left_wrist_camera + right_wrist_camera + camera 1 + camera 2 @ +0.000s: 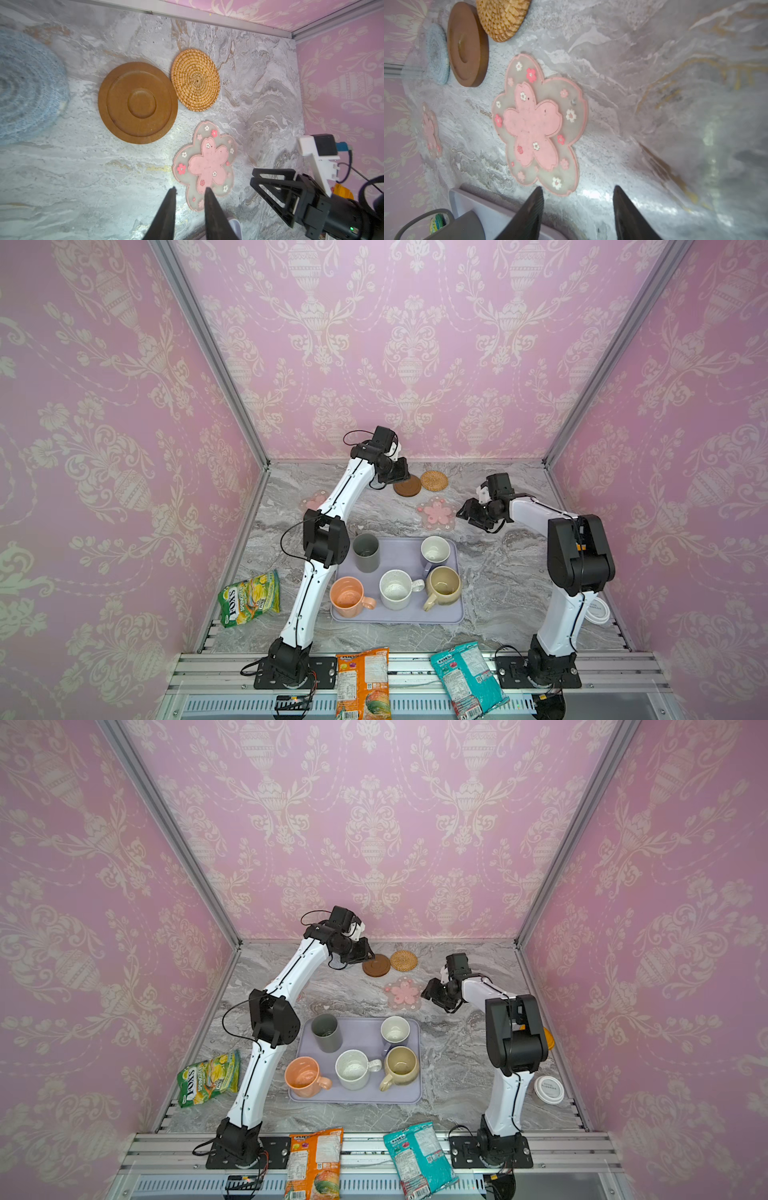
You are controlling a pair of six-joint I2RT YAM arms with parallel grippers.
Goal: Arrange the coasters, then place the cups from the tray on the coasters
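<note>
left end effector (190, 189): jaws a little apart, holds nothing; hangs over the tabletop (83, 176) by the brown wooden coaster (137, 102) | right end effector (578, 187): jaws wide, holds nothing; near a pink flower coaster (538, 122) | rattan coaster (195, 80) just beside the brown one; blue woven coaster (27, 87) on its other side | five cups (397, 589) stand on the tray (399, 547)

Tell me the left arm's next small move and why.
Probably draw the left claw back toward the tray for the dark grey tumbler. The claw is empty, the coasters already lie flat on the table, and all five cups still stand on the tray, the tumbler nearest that arm.
</note>
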